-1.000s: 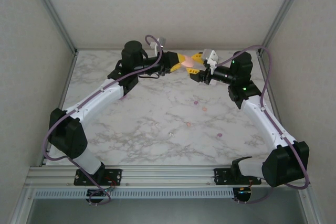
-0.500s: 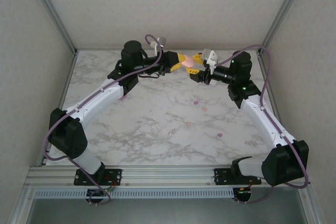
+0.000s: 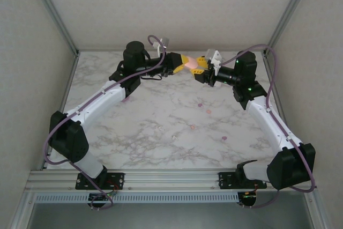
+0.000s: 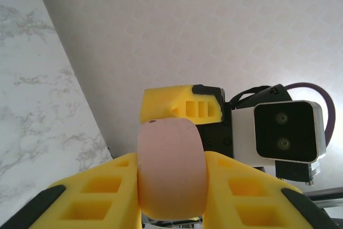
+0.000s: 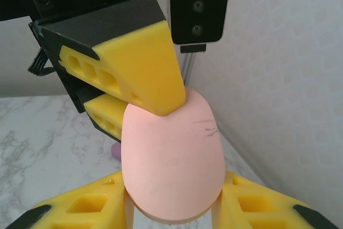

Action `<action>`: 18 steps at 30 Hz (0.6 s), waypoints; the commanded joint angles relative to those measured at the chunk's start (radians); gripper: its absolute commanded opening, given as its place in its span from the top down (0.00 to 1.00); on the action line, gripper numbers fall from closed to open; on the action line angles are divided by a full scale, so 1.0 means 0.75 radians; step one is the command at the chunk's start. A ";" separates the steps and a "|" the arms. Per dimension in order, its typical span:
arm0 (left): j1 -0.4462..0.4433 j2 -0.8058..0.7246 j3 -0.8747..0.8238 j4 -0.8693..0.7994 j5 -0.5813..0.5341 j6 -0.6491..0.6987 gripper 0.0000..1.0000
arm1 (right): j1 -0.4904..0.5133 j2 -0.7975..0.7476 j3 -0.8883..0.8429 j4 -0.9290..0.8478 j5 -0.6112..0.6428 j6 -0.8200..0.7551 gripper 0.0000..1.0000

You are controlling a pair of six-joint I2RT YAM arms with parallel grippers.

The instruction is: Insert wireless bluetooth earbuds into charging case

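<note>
Holding the pink case (image 5: pixel 171 148) above the table's (image 3: pixel 134 122) 12 o'clock edge, the left gripper (image 4: pixel 171 164) and right gripper (image 5: pixel 172 191) both pinch it. The earbuds (image 3: pixel 200 104) lie loose at 5 o'clock from it. I judge none is inserted yet, and the lid seems closed.

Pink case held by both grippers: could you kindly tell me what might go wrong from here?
1. Both the left gripper and right gripper clamp the smooth, rounded pink case in mid-air; if they pull unevenly, it could slip from the jaws and drop.
2. The earbuds lie loose on the table, apart from the case; a falling case might scatter them.
</note>
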 commanded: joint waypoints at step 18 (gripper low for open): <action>0.004 -0.031 0.042 -0.075 0.016 0.078 0.80 | 0.040 0.006 0.045 0.008 0.009 -0.020 0.63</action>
